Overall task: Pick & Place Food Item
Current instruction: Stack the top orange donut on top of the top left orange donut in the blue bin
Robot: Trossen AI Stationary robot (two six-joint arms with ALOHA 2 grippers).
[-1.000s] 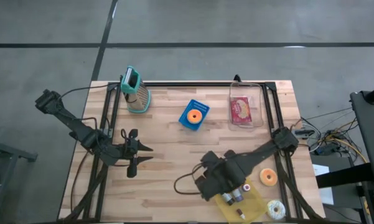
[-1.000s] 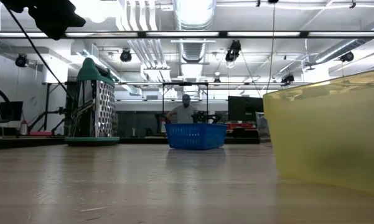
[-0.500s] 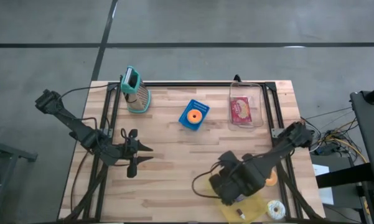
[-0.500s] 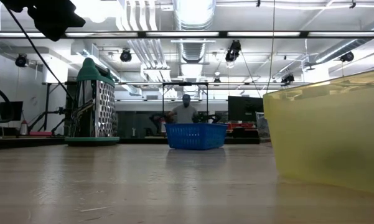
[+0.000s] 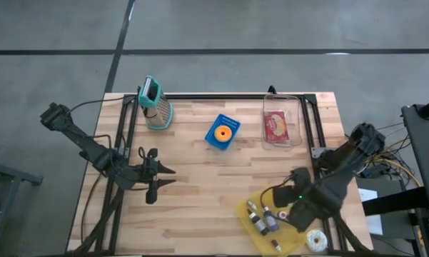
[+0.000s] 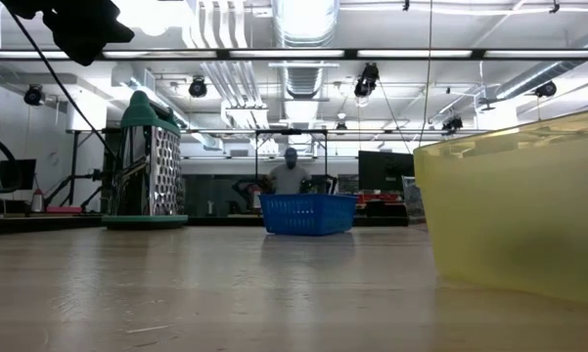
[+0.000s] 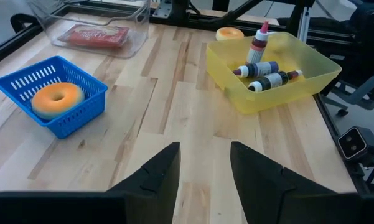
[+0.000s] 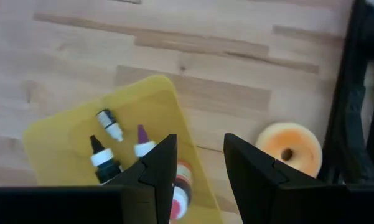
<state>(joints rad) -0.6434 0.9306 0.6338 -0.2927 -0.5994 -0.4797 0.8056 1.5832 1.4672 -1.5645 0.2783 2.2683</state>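
An orange donut (image 5: 223,131) lies in a blue basket (image 5: 213,140) at the table's middle far side; it also shows in the left wrist view (image 7: 53,99). A second orange donut (image 8: 290,147) lies on the table beside a yellow tray (image 5: 270,227) of small bottles. A white donut (image 5: 316,240) lies at the near right corner. My right gripper (image 8: 199,174) is open and empty above the tray's right side (image 5: 293,207). My left gripper (image 7: 205,174) is open and empty at the table's left (image 5: 161,178).
A clear container (image 5: 276,127) with a red food item stands at the far right. A teal grater (image 5: 155,105) stands at the far left. Black frame rails (image 5: 310,128) run along the table's sides. A person (image 6: 291,174) stands in the room behind.
My right arm has swung toward the table's right edge, from the near middle to above the yellow tray's right side, uncovering the tray and its bottles. The tray has kept its place.
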